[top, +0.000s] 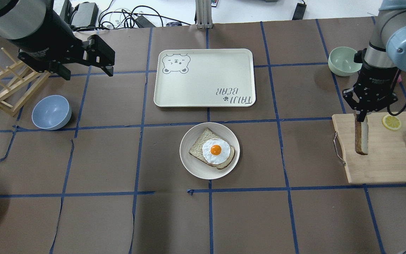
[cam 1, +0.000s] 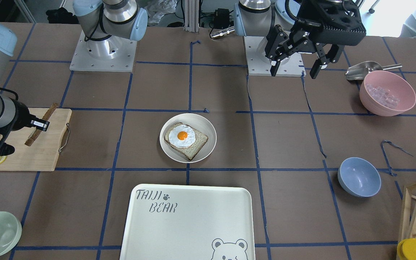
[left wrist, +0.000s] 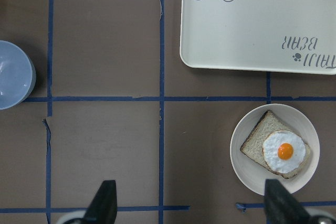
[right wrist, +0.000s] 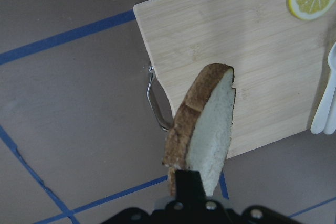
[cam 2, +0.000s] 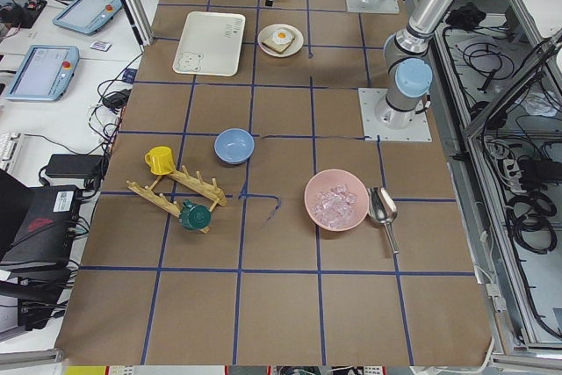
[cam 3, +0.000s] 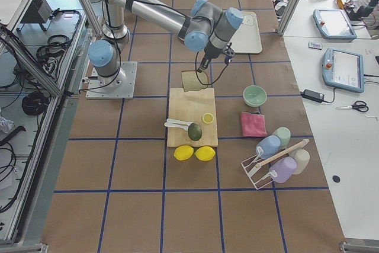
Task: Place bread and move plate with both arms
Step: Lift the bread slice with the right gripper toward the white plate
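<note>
Found the bread (top: 361, 137) clamped by one end in the right gripper (top: 361, 119), turned on edge with brown crust to one side and pale crumb to the other (clearest from the right wrist view). Saw it hanging over the handle end of the wooden cutting board (top: 382, 165), near a lemon slice (top: 391, 122); could not tell whether its lower end touched the wood. Found the plate (top: 189, 165) at the table's middle, well apart from the board, carrying another slice with a fried egg (top: 216, 150) on top. Noted the TAIJI BEAR tray (top: 206, 77) just beyond the plate, on the side away from the robot, not touching it. Saw the left gripper (top: 86, 72) raised above the table on its own side, jaws spread wide with nothing between them, well apart from the plate and near a blue bowl (top: 51, 112).
</note>
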Robot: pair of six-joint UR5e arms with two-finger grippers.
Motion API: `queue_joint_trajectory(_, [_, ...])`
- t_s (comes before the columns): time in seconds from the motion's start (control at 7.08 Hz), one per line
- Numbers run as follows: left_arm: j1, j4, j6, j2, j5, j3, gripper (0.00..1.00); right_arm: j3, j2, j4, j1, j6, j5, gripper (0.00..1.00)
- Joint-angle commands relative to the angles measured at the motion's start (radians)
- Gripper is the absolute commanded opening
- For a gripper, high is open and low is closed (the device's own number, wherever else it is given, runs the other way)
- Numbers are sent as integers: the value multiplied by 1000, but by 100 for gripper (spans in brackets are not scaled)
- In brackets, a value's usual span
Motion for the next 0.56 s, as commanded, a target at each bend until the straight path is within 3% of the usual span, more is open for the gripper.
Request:
queue_joint_trajectory(0.0, [0, 0, 0, 0, 1, -1, 100, -74, -12, 91, 87, 90, 11, 0])
queue_joint_trajectory(0.42, [0, 0, 0, 0, 1, 0, 100, -77, -32, 114, 289, 412, 183, 0])
